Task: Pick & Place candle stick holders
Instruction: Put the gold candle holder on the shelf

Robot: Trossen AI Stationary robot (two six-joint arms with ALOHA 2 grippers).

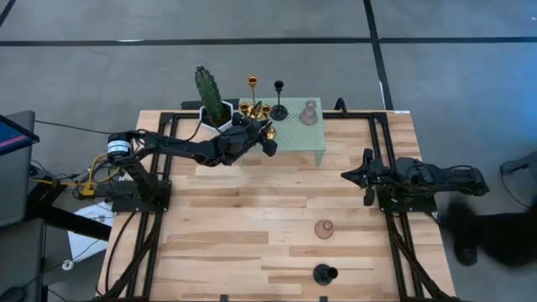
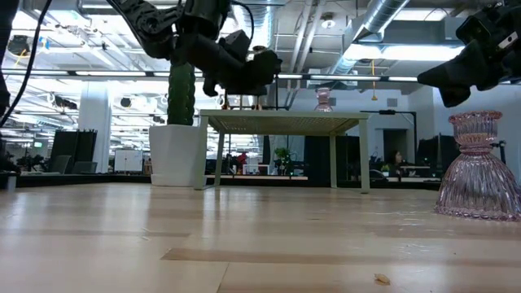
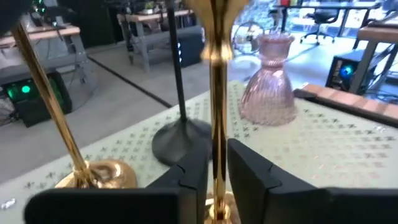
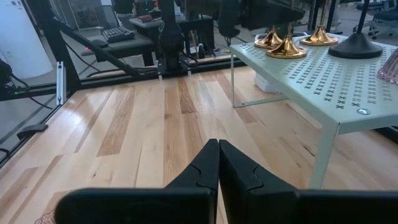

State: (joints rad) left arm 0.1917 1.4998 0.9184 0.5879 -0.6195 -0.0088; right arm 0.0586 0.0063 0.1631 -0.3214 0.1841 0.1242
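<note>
A small green perforated table [image 1: 312, 138] stands at the back of the wooden table. On it are gold candle stick holders [image 1: 252, 106], a black one [image 1: 278, 109] and a pink glass one [image 1: 309, 113]. My left gripper [image 1: 269, 139] reaches level over its left end. It is slightly open, with one gold holder's stem [image 3: 217, 112] upright between the fingers. That holder's base [image 3: 217, 211] is down on the green top. Another pink holder [image 1: 324, 229] and a black one [image 1: 324, 273] stand on the wood near the front. My right gripper [image 4: 218, 155] waits shut at the right side [image 1: 359, 176]. My left gripper's fingers [image 3: 249, 174] stand close on either side of the gold holder's stem [image 3: 217, 143], low on it. They come level from the table's left and lie across the stem. I cannot tell whether they touch it. The holder stands upright on its own base.
A green cactus in a white pot [image 1: 211, 101] stands just left of the green table, close to my left arm. Another gold holder [image 3: 93, 171], the black one [image 3: 180, 140] and the pink one [image 3: 268, 87] crowd around the stem. Open wood [image 1: 252, 226] lies in the middle.
</note>
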